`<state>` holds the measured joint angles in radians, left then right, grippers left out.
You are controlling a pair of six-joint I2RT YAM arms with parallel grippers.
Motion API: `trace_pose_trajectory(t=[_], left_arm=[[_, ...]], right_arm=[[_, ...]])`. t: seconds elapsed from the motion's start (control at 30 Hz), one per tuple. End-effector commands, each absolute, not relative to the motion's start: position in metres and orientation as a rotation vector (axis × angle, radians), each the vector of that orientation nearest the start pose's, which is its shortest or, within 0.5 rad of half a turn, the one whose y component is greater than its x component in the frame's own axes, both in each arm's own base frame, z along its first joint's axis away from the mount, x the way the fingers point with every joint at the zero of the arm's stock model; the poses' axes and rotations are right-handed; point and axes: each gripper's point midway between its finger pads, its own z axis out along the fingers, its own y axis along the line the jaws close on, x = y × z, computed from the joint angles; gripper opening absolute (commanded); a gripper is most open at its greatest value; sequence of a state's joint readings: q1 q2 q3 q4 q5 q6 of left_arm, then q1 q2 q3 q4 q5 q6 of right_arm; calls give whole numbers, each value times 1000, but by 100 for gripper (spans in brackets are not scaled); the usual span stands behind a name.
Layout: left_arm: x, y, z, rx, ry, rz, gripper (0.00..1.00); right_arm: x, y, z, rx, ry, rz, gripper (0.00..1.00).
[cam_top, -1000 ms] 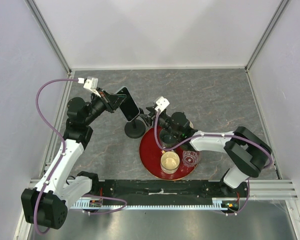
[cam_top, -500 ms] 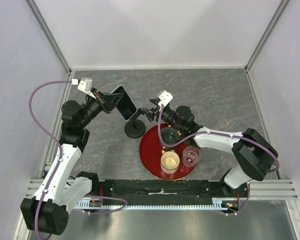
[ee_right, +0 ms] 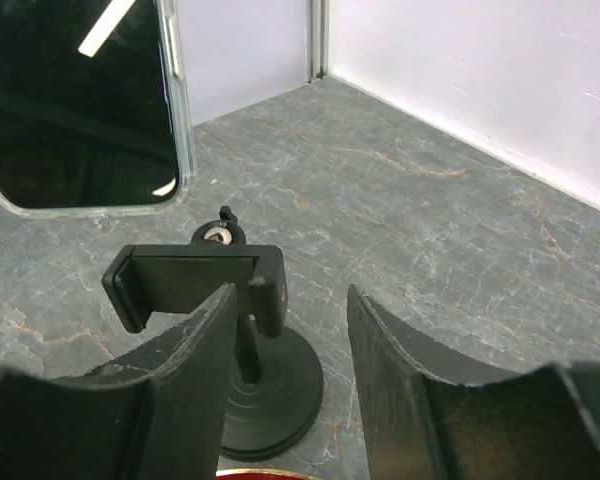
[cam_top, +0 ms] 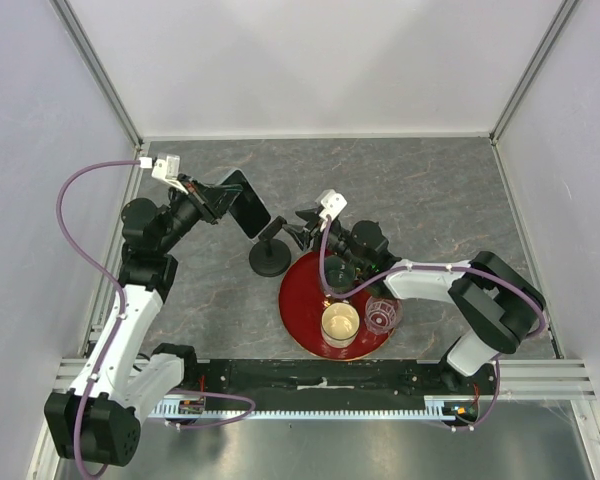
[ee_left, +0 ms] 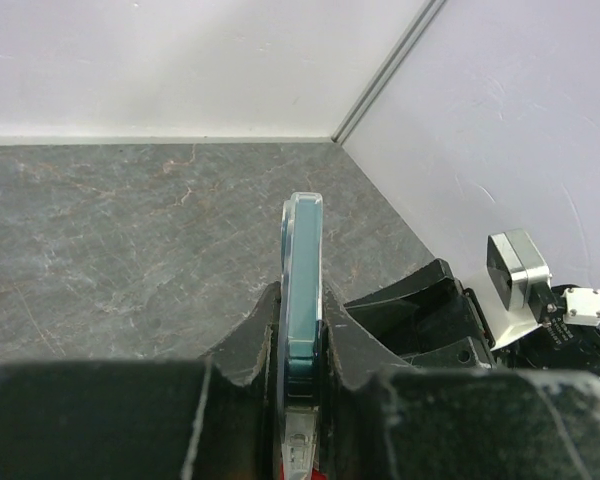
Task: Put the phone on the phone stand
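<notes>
My left gripper (cam_top: 216, 200) is shut on the phone (cam_top: 245, 204), a thin black slab held in the air up and left of the phone stand (cam_top: 270, 252). In the left wrist view the phone (ee_left: 302, 280) stands edge-on between the fingers. The stand has a round black base, a thin post and a clamp cradle (ee_right: 195, 282) on top. My right gripper (cam_top: 302, 226) is open, just right of the cradle, its left finger (ee_right: 170, 380) in front of the post. The phone's glossy screen (ee_right: 80, 100) shows at the upper left of the right wrist view.
A round red tray (cam_top: 302, 318) lies right of the stand's base, holding a cream-filled cup (cam_top: 340, 323), a dark cup (cam_top: 337, 272) and a clear glass (cam_top: 381, 316). Walls close the table at the back and both sides.
My left gripper has barely moved the phone, already off the stand's cradle. My right gripper moved up and then settled back beside the cradle.
</notes>
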<state>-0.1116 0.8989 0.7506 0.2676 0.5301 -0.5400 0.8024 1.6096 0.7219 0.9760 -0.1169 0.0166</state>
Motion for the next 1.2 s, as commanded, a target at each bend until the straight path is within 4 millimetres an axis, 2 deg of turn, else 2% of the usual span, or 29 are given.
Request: trace_pose_trajectory(t=[0.0, 0.3, 1.0, 1.17], left_arm=[[304, -146, 369, 161, 1411, -946, 2], [305, -148, 368, 170, 1409, -962, 2], [306, -152, 363, 176, 1420, -995, 2], [306, -152, 363, 175, 1419, -997, 2]], right_arm=[[314, 364, 222, -659, 1306, 796, 56], [314, 377, 211, -704, 1317, 825, 46], [322, 377, 224, -694, 1280, 790, 45], [326, 381, 220, -703, 1299, 783, 44]])
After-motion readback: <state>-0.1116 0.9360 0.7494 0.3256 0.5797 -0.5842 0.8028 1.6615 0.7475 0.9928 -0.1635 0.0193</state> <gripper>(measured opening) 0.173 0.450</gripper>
